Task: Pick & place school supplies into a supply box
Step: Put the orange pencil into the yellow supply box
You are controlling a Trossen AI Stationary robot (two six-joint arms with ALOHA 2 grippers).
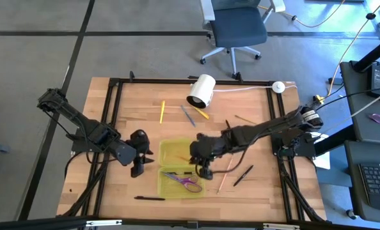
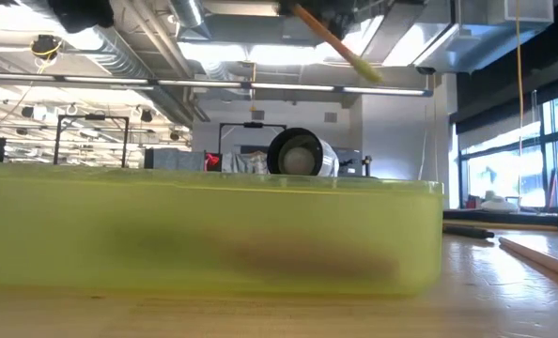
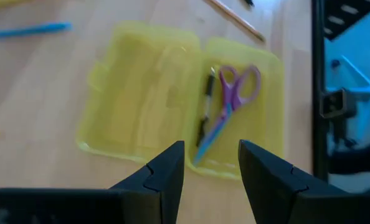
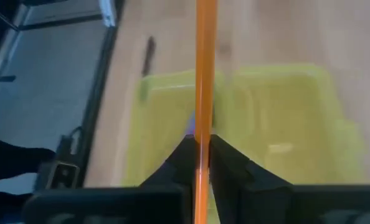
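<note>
Orange pencil (image 4: 203, 68) is clamped between the fingers of the right gripper (image 1: 203, 167), which hangs over the right-hand edge of the supply box (image 1: 166, 152), clear of the wooden surface (image 1: 254, 134). In the right wrist view the pencil's long axis runs straight out ahead of the gripper and crosses above the yellow-green tray; in the low view it shows tilted, its yellow end (image 2: 365, 68) well above the box wall. Judged from this, the tray lies directly beneath and ahead of the held pencil, so the coming move looks like a lowering and a release.

Inside the box lie purple-handled scissors (image 3: 230, 99) and a dark pen (image 3: 205, 107), both toward one half. The other half is bare, which gives open room for the pencil. The box is shallow, so the pencil's axis should be brought in line with the tray's long side, or an end may ride on the rim.

Left gripper (image 1: 137, 167) waits just beside the box's left edge, fingers parted and grasping nothing. The right arm is the nearer to the drop point.

Loose pens and pencils remain on the surface: a yellow one (image 1: 162, 112) beyond the box, a black one (image 1: 243, 176) to the right and another black one (image 1: 150, 198) at the near edge.
</note>
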